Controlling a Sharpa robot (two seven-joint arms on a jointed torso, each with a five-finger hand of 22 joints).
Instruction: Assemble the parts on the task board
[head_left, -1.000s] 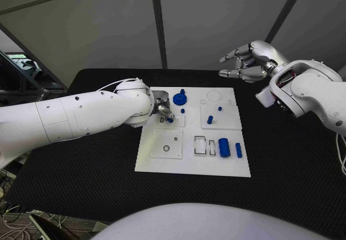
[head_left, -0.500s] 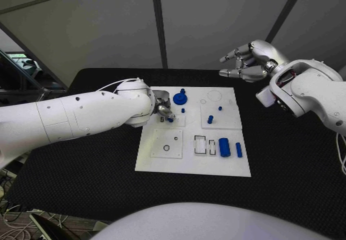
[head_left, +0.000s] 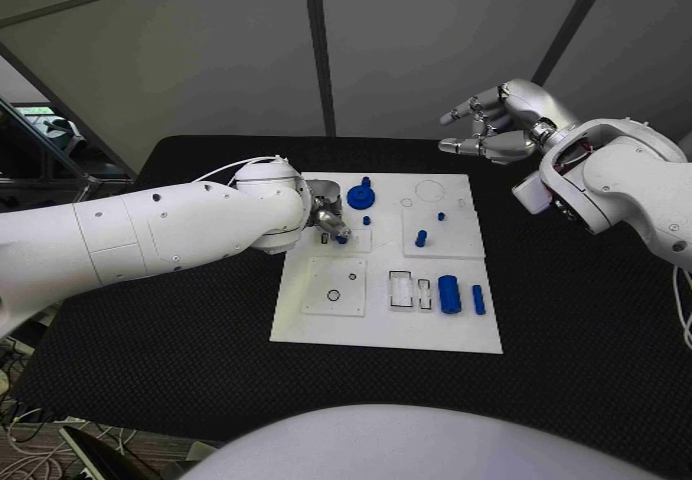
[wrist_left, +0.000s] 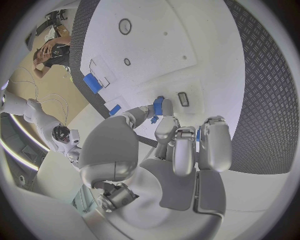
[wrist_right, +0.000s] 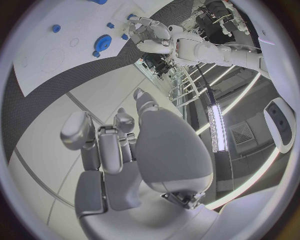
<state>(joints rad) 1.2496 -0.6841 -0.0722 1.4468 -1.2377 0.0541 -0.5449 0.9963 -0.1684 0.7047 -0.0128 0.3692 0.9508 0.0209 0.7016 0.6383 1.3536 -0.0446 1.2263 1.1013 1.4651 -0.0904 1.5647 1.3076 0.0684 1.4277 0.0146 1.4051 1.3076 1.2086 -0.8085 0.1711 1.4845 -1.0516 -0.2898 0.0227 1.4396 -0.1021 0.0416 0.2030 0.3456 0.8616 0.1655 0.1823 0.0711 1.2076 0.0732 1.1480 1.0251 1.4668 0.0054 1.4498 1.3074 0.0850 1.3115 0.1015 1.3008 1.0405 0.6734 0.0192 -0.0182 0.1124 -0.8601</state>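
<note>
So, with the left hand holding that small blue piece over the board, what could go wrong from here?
The left hand pinches a small blue piece only at its fingertips, so it might slip or tilt. The blue gear stands close by, and the fingers could bump it. The right hand hovers away from the board, so it cannot help quickly.

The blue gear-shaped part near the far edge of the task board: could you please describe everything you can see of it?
The blue gear-shaped part is a flat, round disc with a toothed rim and an upright stub rising from it, in what looks like matte plastic. A small blue knob adjoins its edge. It lies flat on the white task board, towards the far edge, left of a faint engraved circle. The left hand, holding a small blue piece, works just beside it; whether they touch is unclear.
</note>
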